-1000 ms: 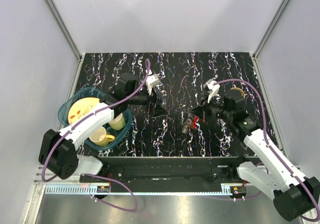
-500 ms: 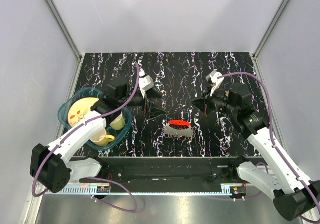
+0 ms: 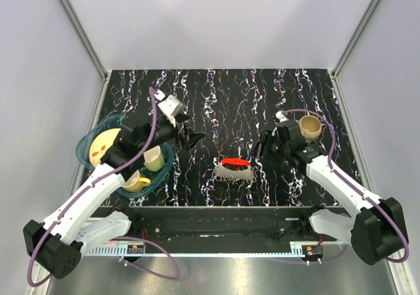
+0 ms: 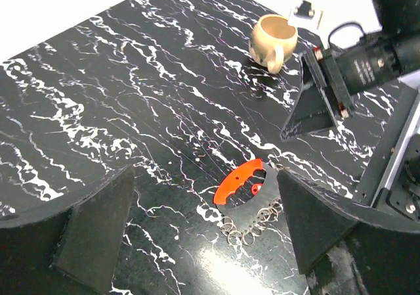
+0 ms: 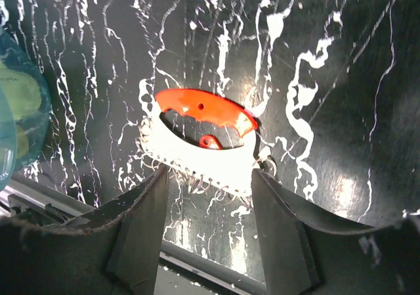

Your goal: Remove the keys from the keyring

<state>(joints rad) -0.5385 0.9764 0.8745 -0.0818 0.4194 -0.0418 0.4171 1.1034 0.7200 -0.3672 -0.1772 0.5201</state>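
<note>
Left gripper [image 3: 192, 138]: jaws spread wide, nothing between them, held above the table [image 4: 98, 98]. Keyring [image 4: 248, 200] lies flat on the table ahead of it, framed in the gap between its fingers [image 4: 92, 232]. The red tag [image 4: 239, 181] is on the far side and a loose chain of small rings [image 4: 252, 216] is nearer the tool.

Right gripper [image 3: 258, 150]: jaws parted, gripping nothing. Keyring sits just ahead of its fingertips, centred on the gap, red tag on the far edge. Can't tell if the tips touch it.

Keys [image 5: 203, 157]: lost in glare under the tag, can't separate them.

Tan mug [image 4: 271, 37] stands upright behind the right gripper, well apart from the keyring. Teal basket [image 3: 84, 147] is back along the left arm.
</note>
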